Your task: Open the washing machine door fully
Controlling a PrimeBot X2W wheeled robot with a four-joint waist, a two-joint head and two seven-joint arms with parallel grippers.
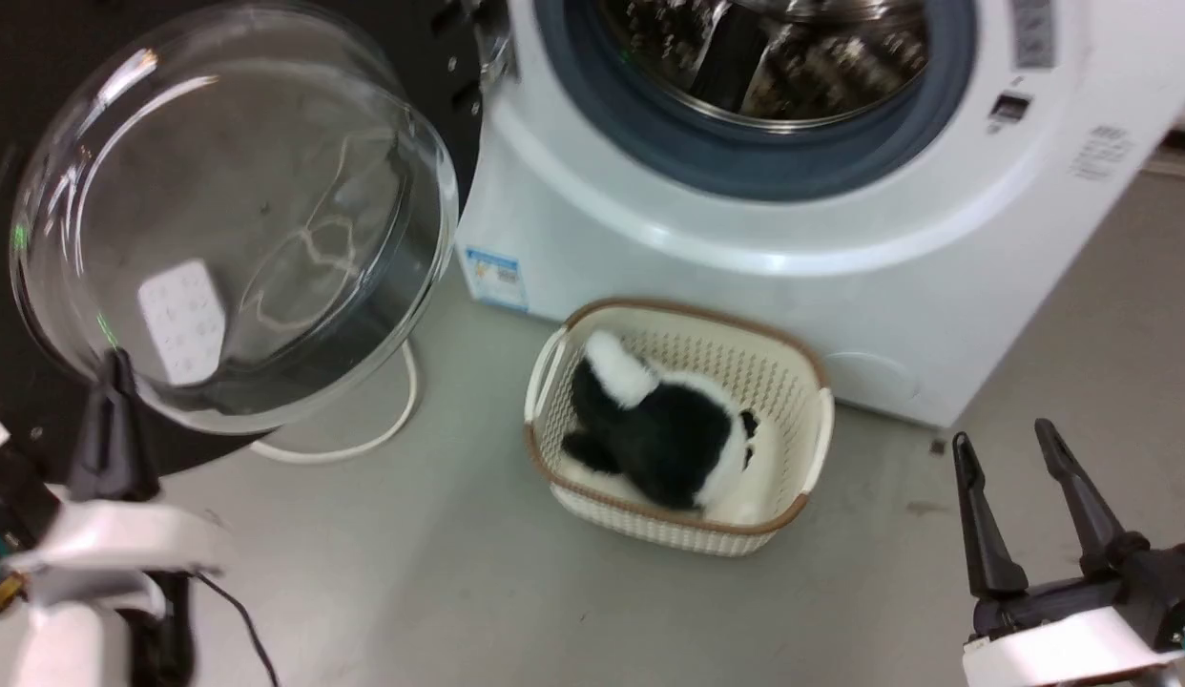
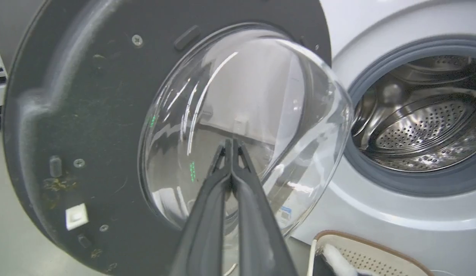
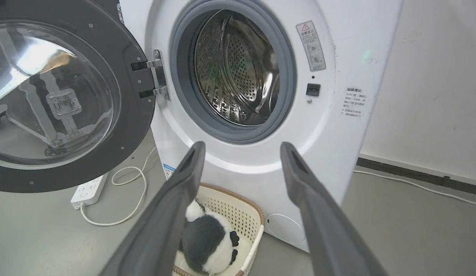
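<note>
Hanging swung out at the hinge side, left of the washing machine front: washing machine door, inner face and glass bowl turned toward the robot. Left gripper: fingers pressed together, empty, tips aimed straight at the bowl, contact uncertain; nearer arm, door dead ahead. Right gripper: spread wide, empty, well apart from the door, to the right of the basket. Judged near full swing; any further push along the left fingers' axis.

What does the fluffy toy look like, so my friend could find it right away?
Find the big white washing machine with its round door swung open. On the grey floor in front of it sits a cream basket with a brown rim, and the toy lies inside. It is soft and furry, black with white patches, unlike the hard holey basket around it.
</note>
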